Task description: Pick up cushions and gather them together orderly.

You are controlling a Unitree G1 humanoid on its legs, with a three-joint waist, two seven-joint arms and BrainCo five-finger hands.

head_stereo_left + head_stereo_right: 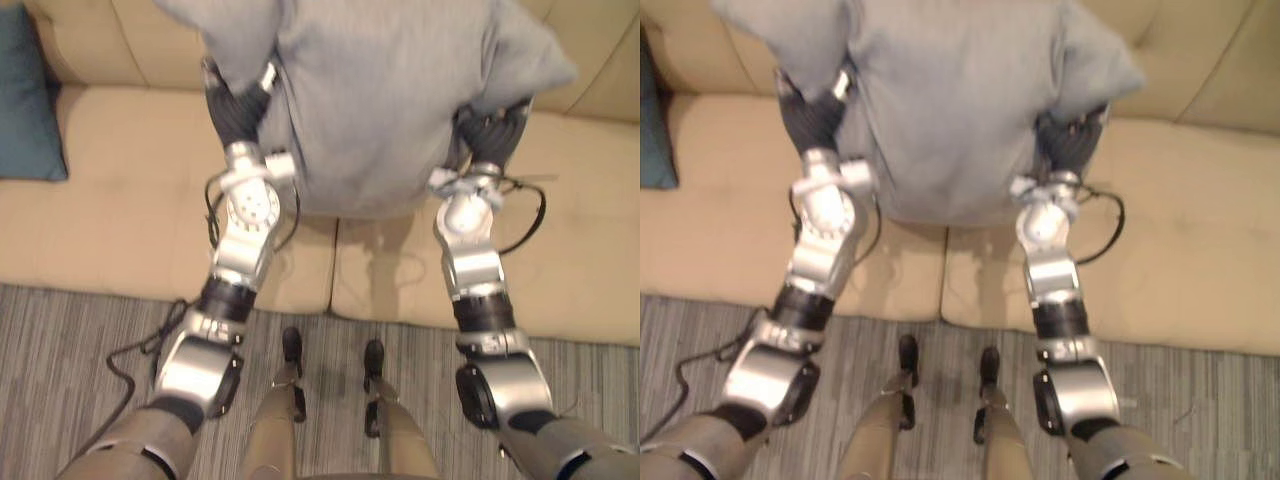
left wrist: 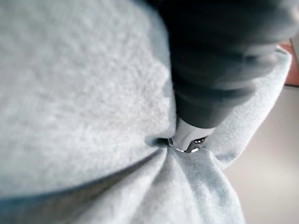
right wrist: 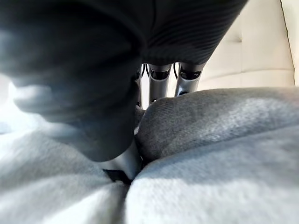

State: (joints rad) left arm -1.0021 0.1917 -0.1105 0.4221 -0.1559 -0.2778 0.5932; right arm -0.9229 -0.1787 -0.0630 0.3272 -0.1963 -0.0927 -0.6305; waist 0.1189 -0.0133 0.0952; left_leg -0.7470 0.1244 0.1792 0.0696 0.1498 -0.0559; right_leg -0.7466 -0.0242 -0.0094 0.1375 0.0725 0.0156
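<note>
A large, soft grey fabric cushion is held up over the seat of the beige upholstered sofa. One edge is pinched by the left hand, with cloth bunched round its thumb. The opposite edge is gripped by the right hand, whose fingers are curled over a fold. A dark teal cushion is propped at the sofa's left end.

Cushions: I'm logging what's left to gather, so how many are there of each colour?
Grey cushion: 1, gripped by the left hand and the right hand over the sofa.
Teal cushion: 1, at the sofa's left end.
Total: 2.
</note>
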